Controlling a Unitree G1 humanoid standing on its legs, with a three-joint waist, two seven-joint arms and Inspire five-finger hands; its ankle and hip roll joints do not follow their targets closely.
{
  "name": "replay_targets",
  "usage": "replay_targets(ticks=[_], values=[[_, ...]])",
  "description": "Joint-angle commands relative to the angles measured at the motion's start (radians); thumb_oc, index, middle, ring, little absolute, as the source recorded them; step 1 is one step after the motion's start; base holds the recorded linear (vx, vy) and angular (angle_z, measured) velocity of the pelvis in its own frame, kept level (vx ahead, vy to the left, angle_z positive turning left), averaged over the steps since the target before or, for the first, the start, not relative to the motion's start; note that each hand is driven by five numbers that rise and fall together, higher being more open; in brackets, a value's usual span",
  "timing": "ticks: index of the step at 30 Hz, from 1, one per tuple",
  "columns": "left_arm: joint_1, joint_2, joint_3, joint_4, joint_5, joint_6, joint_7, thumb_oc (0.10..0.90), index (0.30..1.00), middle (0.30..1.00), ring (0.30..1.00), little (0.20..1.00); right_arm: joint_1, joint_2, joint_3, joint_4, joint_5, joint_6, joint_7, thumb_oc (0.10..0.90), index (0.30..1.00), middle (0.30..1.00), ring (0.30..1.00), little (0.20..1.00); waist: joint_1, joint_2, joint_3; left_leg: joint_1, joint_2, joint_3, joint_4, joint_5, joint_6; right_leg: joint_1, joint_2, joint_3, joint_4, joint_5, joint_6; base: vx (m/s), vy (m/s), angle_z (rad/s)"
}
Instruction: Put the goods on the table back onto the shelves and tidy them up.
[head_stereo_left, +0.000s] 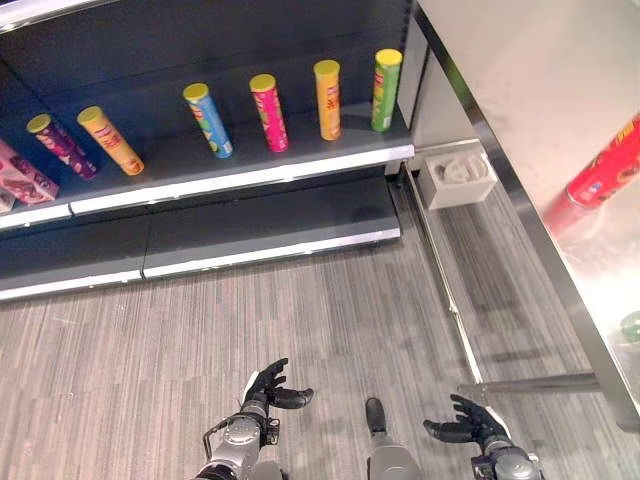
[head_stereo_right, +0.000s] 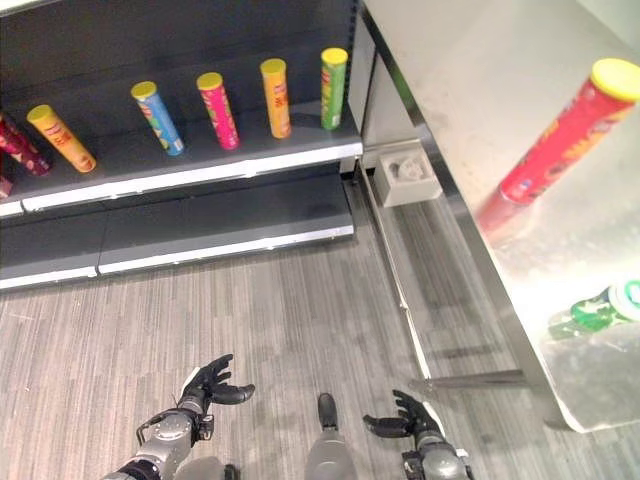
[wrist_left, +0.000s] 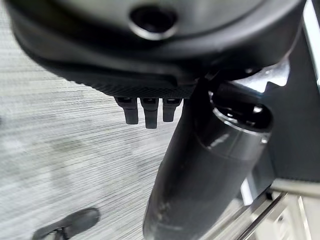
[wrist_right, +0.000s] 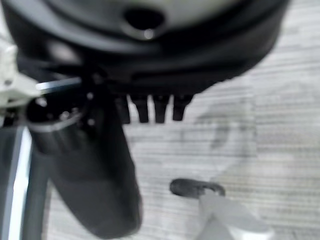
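On the shelf, six upright tubes; one red tube on the table; both hands empty, fingers loosely spread.

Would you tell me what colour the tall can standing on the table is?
The can is red with a yellow lid, clearest in the right eye view.

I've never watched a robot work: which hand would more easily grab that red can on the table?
Probably the right hand: it hangs open, empty, on the table side, where the red can stands. The left hand, also open, is nearer the shelves.
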Motion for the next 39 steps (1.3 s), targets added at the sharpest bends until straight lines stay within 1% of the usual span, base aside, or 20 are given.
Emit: replay_targets(ticks=[1,4,9,11,14,16,17,19,20,21,25,28,29,30,31,34,35,36,37,39], values=[[0.025,0.039,-0.019,-0.072,0.013,-0.057,-0.003,0.800,0.900,0.900,0.900,0.900,0.030,-0.007,0.047,0.012,0.007,-0.035,-0.020,0.800,0.900,0.900,0.900,0.900,0.038,0.022,-0.071,-0.015,0.015,-0.061,-0.140,-0.094,0.071,0.008,0.086,0.074,0.051,-0.166,0.115,0.22,0.024,-0.56],[0.030,0.042,-0.022,-0.059,0.025,-0.057,-0.005,0.800,0.900,0.900,0.900,0.900,0.031,0.015,0.040,0.016,0.021,-0.036,-0.023,0.800,0.900,0.900,0.900,0.900,0.022,0.036,-0.092,0.066,0.033,0.001,-0.254,-0.078,0.076,0.009,0.128,0.122,0.055,-0.157,0.112,0.14,0.079,-1.01],[0.018,0.059,-0.026,-0.069,0.027,-0.055,0.002,0.800,0.900,0.900,0.900,0.900,0.024,0.041,0.048,0.007,0.033,-0.041,-0.032,0.800,0.900,0.900,0.900,0.900,0.024,0.021,-0.095,0.067,0.051,0.052,-0.254,-0.078,0.082,-0.021,0.142,0.137,0.090,-0.158,0.117,0.06,0.055,-0.64],[0.001,0.072,-0.025,-0.072,0.025,-0.052,0.007,0.800,0.900,0.900,0.900,0.900,0.007,0.049,0.064,-0.009,0.028,-0.040,-0.035,0.800,0.900,0.900,0.900,0.900,0.029,0.011,-0.077,0.072,0.059,0.081,-0.254,-0.089,0.095,-0.073,0.168,0.133,0.191,-0.168,0.128,-0.01,0.053,-0.62],[-0.003,0.075,-0.025,-0.063,0.029,-0.051,0.011,0.800,0.900,0.900,0.900,0.900,0.002,0.053,0.070,-0.025,0.026,-0.040,-0.035,0.800,0.900,0.900,0.900,0.900,0.035,0.008,-0.070,0.077,0.065,0.100,-0.254,-0.094,0.097,-0.102,0.172,0.116,0.231,-0.172,0.137,0.00,0.029,-0.55],[-0.011,0.077,-0.027,-0.067,0.026,-0.048,0.008,0.800,0.900,0.900,0.900,0.900,-0.007,0.057,0.071,-0.040,0.021,-0.042,-0.040,0.800,0.900,0.900,0.900,0.900,0.045,0.003,-0.069,0.072,0.068,0.132,-0.254,-0.102,0.098,-0.126,0.123,0.019,0.231,-0.158,0.158,0.00,-0.014,-0.28],[-0.011,0.077,-0.027,-0.067,0.026,-0.048,0.008,0.800,0.900,0.900,0.900,0.900,-0.007,0.057,0.071,-0.040,0.021,-0.042,-0.040,0.800,0.900,0.900,0.900,0.900,0.044,0.003,-0.068,0.072,0.067,0.131,-0.254,-0.102,0.098,-0.125,0.122,0.018,0.231,-0.159,0.159,0.01,-0.049,-0.46],[-0.012,0.080,-0.028,-0.071,0.030,-0.048,0.009,0.800,0.900,0.900,0.900,0.900,-0.007,0.057,0.068,-0.051,0.019,-0.041,-0.040,0.800,0.900,0.900,0.900,0.900,0.044,0.003,-0.073,0.070,0.074,0.149,-0.254,-0.103,0.096,-0.124,0.075,-0.032,0.207,-0.135,0.177,0.02,-0.130,-0.51],[-0.014,0.090,-0.023,-0.081,0.033,-0.047,0.016,0.800,0.900,0.900,0.900,0.900,-0.014,0.058,0.058,-0.088,0.017,-0.041,-0.047,0.800,0.900,0.900,0.900,0.900,0.057,0.001,-0.082,0.071,0.101,0.185,-0.254,-0.112,0.087,-0.140,-0.032,-0.083,0.151,-0.073,0.185,0.05,-0.232,-0.38],[-0.016,0.092,-0.025,-0.084,0.032,-0.046,0.017,0.800,0.900,0.900,0.900,0.900,-0.017,0.058,0.054,-0.084,0.019,-0.041,-0.050,0.800,0.900,0.900,0.900,0.900,0.063,0.001,-0.085,0.077,0.107,0.194,-0.254,-0.118,0.084,-0.142,-0.067,-0.103,0.132,-0.049,0.188,0.07,-0.255,-0.36],[-0.009,0.105,-0.028,-0.107,0.028,-0.044,0.009,0.800,0.900,0.900,0.900,0.900,-0.008,0.052,0.050,-0.119,0.021,-0.039,-0.043,0.800,0.900,0.900,0.900,0.900,0.070,-0.010,-0.095,0.100,0.122,0.232,-0.254,-0.126,0.077,-0.147,-0.134,-0.142,0.117,0.004,0.198,0.07,-0.177,-0.26],[0.001,0.111,-0.033,-0.112,0.036,-0.041,0.003,0.800,0.900,0.900,0.900,0.900,0.012,0.045,0.042,-0.144,0.026,-0.039,-0.034,0.800,0.900,0.900,0.900,0.900,0.078,-0.028,-0.106,0.116,0.110,0.244,-0.254,-0.139,0.075,-0.118,-0.135,-0.150,0.108,0.002,0.212,0.09,-0.173,-0.47],[0.016,0.115,-0.029,-0.122,0.045,-0.035,-0.005,0.800,0.900,0.900,0.900,0.900,0.036,0.039,0.043,-0.178,0.014,-0.035,-0.025,0.800,0.900,0.900,0.900,0.900,0.082,-0.046,-0.113,0.131,0.103,0.250,-0.254,-0.144,0.064,-0.109,-0.126,-0.166,0.100,-0.004,0.225,0.05,-0.186,-0.38],[0.017,0.115,-0.029,-0.122,0.045,-0.035,-0.006,0.800,0.900,0.900,0.900,0.900,0.036,0.038,0.043,-0.179,0.014,-0.035,-0.025,0.800,0.900,0.900,0.900,0.900,0.082,-0.045,-0.112,0.133,0.104,0.251,-0.254,-0.144,0.064,-0.107,-0.126,-0.166,0.099,-0.004,0.225,0.09,-0.425,-0.19],[0.020,0.114,-0.027,-0.117,0.051,-0.034,-0.006,0.800,0.900,0.900,0.900,0.900,0.041,0.025,0.043,-0.209,0.011,-0.037,-0.020,0.800,0.900,0.900,0.900,0.900,0.080,-0.046,-0.110,0.146,0.121,0.257,-0.254,-0.125,0.044,-0.068,-0.094,-0.180,0.058,-0.029,0.225,0.08,-0.307,0.09],[0.029,0.110,-0.021,-0.119,0.036,-0.040,-0.008,0.800,0.900,0.900,0.900,0.900,0.049,0.009,0.039,-0.213,0.011,-0.041,-0.013,0.800,0.900,0.900,0.900,0.900,0.079,-0.040,-0.114,0.152,0.139,0.257,-0.239,-0.101,0.031,-0.047,-0.072,-0.187,0.052,-0.055,0.204,0.07,-0.288,0.16],[0.030,0.102,-0.025,-0.125,0.022,-0.042,-0.017,0.800,0.900,0.900,0.900,0.900,0.050,-0.009,0.033,-0.199,0.013,-0.044,-0.012,0.800,0.900,0.900,0.900,0.900,0.074,-0.026,-0.114,0.122,0.155,0.224,-0.170,-0.071,0.017,-0.019,-0.040,-0.190,0.045,-0.092,0.173,0.02,-0.186,0.00],[0.030,0.102,-0.025,-0.125,0.022,-0.042,-0.017,0.800,0.900,0.900,0.900,0.900,0.050,-0.009,0.033,-0.198,0.013,-0.044,-0.012,0.800,0.900,0.900,0.900,0.900,0.072,-0.025,-0.114,0.121,0.157,0.222,-0.168,-0.072,0.017,-0.018,-0.039,-0.192,0.044,-0.092,0.172,0.03,-0.384,0.07],[0.038,0.093,-0.037,-0.121,0.032,-0.042,-0.030,0.800,0.900,0.900,0.900,0.900,0.058,-0.021,0.029,-0.175,0.013,-0.044,-0.007,0.800,0.900,0.900,0.900,0.900,0.060,-0.021,-0.104,0.061,0.170,0.183,-0.045,-0.051,0.002,0.031,-0.012,-0.184,0.020,-0.128,0.143,0.00,-0.285,0.13],[0.035,0.092,-0.043,-0.126,0.033,-0.041,-0.035,0.800,0.900,0.900,0.900,0.900,0.072,-0.027,0.024,-0.157,0.013,-0.041,-0.003,0.800,0.900,0.900,0.900,0.900,0.052,-0.030,-0.084,-0.017,0.167,0.125,0.107,-0.016,-0.015,0.068,-0.002,-0.176,0.015,-0.161,0.114,-0.01,-0.262,0.27]])
